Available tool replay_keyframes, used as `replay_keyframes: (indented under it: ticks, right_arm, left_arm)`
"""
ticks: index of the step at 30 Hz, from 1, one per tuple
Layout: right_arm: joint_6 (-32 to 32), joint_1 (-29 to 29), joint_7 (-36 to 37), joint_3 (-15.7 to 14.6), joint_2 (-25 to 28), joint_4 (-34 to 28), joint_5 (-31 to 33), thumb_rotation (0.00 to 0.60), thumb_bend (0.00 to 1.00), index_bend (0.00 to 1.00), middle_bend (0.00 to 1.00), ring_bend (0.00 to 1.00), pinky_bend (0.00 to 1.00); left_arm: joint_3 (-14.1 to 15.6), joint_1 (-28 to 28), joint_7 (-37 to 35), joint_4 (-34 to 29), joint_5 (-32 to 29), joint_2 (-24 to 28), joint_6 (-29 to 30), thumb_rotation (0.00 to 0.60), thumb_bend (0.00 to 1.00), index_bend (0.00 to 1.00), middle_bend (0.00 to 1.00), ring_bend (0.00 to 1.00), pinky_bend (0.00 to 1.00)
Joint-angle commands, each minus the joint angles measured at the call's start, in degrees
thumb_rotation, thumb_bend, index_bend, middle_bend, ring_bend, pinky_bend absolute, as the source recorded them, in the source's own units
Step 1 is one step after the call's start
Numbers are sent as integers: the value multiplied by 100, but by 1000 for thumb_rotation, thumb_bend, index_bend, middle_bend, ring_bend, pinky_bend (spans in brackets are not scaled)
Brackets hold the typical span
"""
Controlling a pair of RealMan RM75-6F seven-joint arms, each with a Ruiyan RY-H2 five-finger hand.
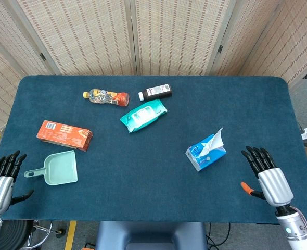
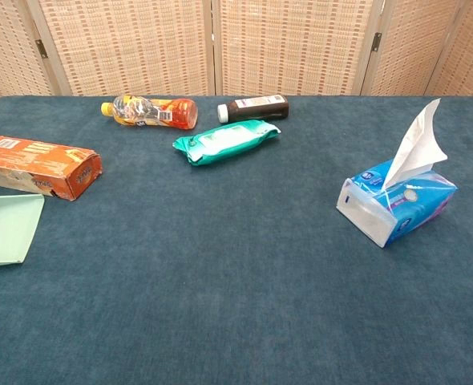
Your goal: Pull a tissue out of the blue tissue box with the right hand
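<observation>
The right hand (image 1: 266, 174) rests at the table's (image 1: 153, 151) near right edge, fingers spread, holding nothing — near the blue tissue box (image 1: 206, 152), its tissue (image 2: 417, 144) upright.

Right hand (image 1: 265, 172) lies open — near the blue tissue box (image 1: 205, 151), not touching.

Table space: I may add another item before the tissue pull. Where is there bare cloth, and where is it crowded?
Bare: the wide middle between the orange box and the blue tissue box, plus the far right corner. Crowded: the far centre, around the bottle, dark bottle and wipes pack.
</observation>
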Motion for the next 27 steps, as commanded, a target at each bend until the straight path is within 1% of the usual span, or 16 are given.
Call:
replay_keyframes:
  ticks: [1, 7, 11, 14, 17, 20, 24, 27]
  right_arm:
    - [-13, -6, -13, -2, -2, -10, 6, 600, 154, 0, 0, 0, 0]
    - [-60, 12, 2, 18, 18, -45, 34, 600, 154, 0, 0, 0, 0]
    - [-360, 247, 83, 174, 217, -368, 141, 600, 157, 0, 0, 0, 0]
    - [-710, 511, -22, 385, 424, -718, 336, 600, 166, 2, 11, 0, 0]
    - [-1164, 811, -321, 637, 573, -1046, 680, 600, 168, 34, 39, 0, 0]
    - [-1787, 1181, -765, 898, 617, -1311, 1238, 600, 168, 61, 56, 0, 0]
    - [-2516, 1618, -1389, 1110, 482, -1405, 2040, 600, 169, 93, 77, 0, 0]
    - [-2914, 1917, -1849, 1198, 300, -1372, 2609, 600, 169, 97, 83, 0, 0]
  left_arm:
    - [4, 7, -13, -5, 12, 7, 12, 600, 212, 0, 0, 0, 73]
    - [9, 8, -15, -10, 9, 15, 3, 600, 211, 0, 0, 0, 72]
    - [-8, -3, -50, -4, -20, 24, -19, 600, 212, 0, 0, 0, 72]
    - [-13, -15, -104, -1, -52, 47, -65, 600, 211, 0, 0, 0, 72]
    - [-22, -25, -191, 1, -80, 68, -98, 600, 213, 0, 0, 0, 72]
    - [-17, -48, -223, -2, -103, 87, -167, 600, 212, 0, 0, 0, 72]
    - [0, -47, -248, -27, -94, 113, -181, 600, 214, 0, 0, 0, 72]
    - [0, -41, -279, -28, -90, 125, -166, 600, 213, 0, 0, 0, 73]
